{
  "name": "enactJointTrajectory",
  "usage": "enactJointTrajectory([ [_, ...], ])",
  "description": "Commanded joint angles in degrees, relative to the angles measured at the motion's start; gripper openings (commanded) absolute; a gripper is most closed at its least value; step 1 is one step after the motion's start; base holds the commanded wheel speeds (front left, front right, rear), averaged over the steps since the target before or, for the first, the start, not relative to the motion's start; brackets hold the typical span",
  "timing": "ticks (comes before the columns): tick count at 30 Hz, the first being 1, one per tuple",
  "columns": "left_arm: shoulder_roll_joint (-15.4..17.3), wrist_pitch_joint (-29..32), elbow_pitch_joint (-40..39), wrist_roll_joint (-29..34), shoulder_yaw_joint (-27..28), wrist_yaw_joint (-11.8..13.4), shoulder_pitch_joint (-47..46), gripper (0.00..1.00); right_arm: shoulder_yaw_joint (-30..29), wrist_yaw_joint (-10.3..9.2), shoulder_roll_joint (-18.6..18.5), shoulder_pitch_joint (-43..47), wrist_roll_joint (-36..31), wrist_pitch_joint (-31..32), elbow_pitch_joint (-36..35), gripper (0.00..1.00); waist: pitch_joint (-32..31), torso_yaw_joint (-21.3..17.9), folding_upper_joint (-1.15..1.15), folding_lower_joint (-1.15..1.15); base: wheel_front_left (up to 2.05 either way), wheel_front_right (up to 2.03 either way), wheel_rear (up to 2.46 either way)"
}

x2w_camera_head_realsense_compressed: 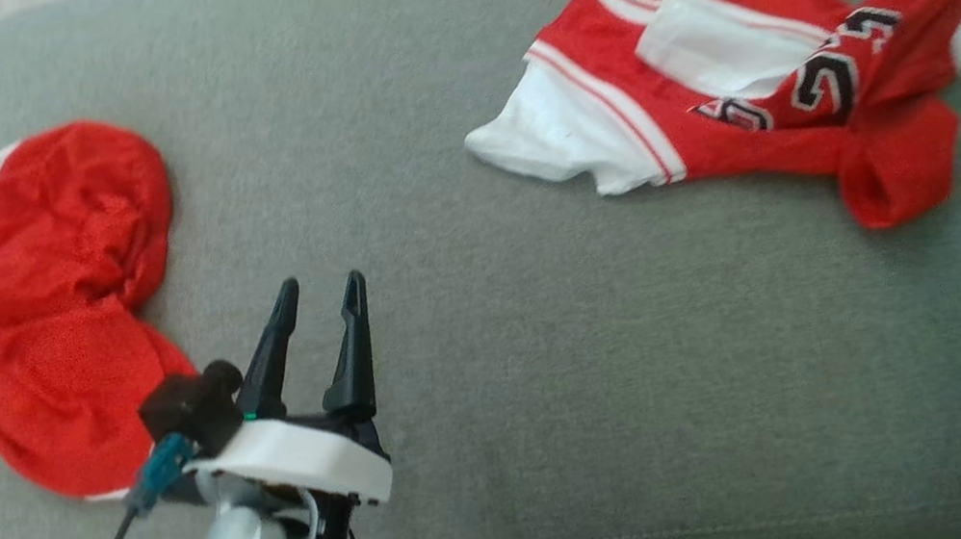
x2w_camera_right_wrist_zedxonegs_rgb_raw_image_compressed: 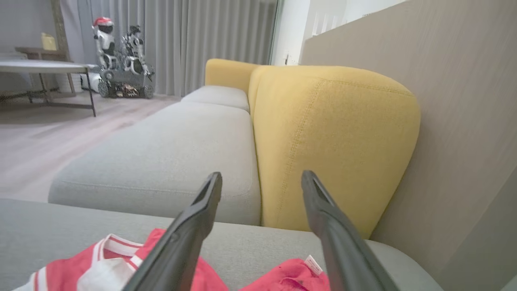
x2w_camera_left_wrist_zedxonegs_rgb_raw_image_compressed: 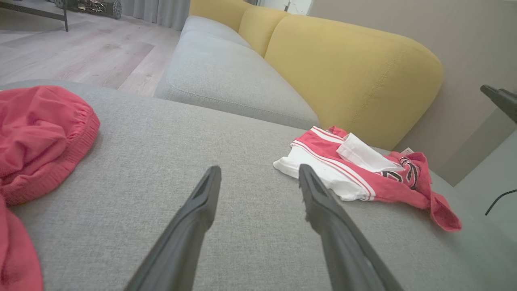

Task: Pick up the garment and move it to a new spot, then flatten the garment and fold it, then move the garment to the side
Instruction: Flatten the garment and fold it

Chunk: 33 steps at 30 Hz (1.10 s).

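Item: red-and-white jersey (x2w_camera_head_realsense_compressed: 733, 86) with black-edged numerals. It lies crumpled on the grey sofa seat (x2w_camera_head_realsense_compressed: 503, 402), toward the far right; a white panel is flapped over its middle and a red end is bunched into a roll on the near side

Also present: plain red garment (x2w_camera_head_realsense_compressed: 47, 303), heaped at the seat's left, well apart from the jersey

Left claw (x2w_camera_head_realsense_compressed: 322, 286): wide, empty, over bare seat just beside the red heap

Right claw (x2w_camera_right_wrist_zedxonegs_rgb_raw_image_compressed: 261, 176): wide, empty, above the jersey's right end, with the yellow backrest (x2w_camera_right_wrist_zedxonegs_rgb_raw_image_compressed: 331, 141) beyond

Step judged in hand: flattening the jersey where it lies

Handling notes: take two separate edges, one per claw, probably the white hem and the rolled red end. Pinch a single layer only, draw the edges apart low over the seat, and turn back the flapped panel before any fold. The mesh looks light and likely to drag, so pull slowly
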Motion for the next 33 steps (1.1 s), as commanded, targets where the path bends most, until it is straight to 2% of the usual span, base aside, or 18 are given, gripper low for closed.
enactJointTrajectory([
  [1, 0.55, -0.7, -1.94, -0.31, 2.18, 0.29, -0.48, 1.0, 1.57, 0.42, 0.87, 0.25, 1.15, -0.92, -2.9, 1.0, -1.87, -1.47, 0.0, 0.0, 0.0, 0.0, 0.0],
  [8, 0.55, -0.7, -2.2, -1.37, 2.74, 1.08, 1.23, 1.0, 8.59, 0.42, 6.2, 13.94, 9.91, -2.28, -16.42, 1.0, -4.85, -4.46, 0.0, 0.0, 0.0, 0.0, 0.0],
  [14, 0.55, -0.7, -2.94, -1.7, 3.57, 1.4, 1.28, 1.0, 9.61, 0.42, 8.95, 27.43, 11.32, -2.5, -30.05, 1.0, -4.4, -6.46, 0.0, 0.0, 0.0, 0.0, 0.0],
  [17, 0.55, -0.7, -2.91, -1.84, 4.02, 1.4, 1.47, 1.0, 10.02, 0.42, 10.39, 32.52, 11.13, -2.53, -34.74, 1.0, -3.98, -7.75, 0.0, 0.0, 0.0, 0.0, 0.0],
  [21, 0.55, -0.7, -2.57, -1.27, 4.75, 1.14, 0.99, 1.0, 11.31, 0.42, 11.32, 36.29, 10.26, -2.55, -37.8, 1.0, -3.18, -9.48, 0.0, 0.0, 0.0, 0.0, 0.0],
  [27, 0.55, -0.7, -0.97, 0.04, 5.8, 0.73, -1.49, 1.0, 12.46, 0.42, 11.72, 37.29, 10.32, -2.56, -39.48, 1.0, -1.4, -11.96, 0.0, 0.0, 0.0, 0.0, 0.0],
  [33, 1.68, -0.64, 6.58, 3.06, 5.58, 0.8, -8.5, 1.0, 14.67, 0.42, 11.75, 36.56, 12.55, -2.55, -40.62, 1.0, 1.91, -15.03, 0.0, 0.0, 0.0, 0.0, 0.0],
])
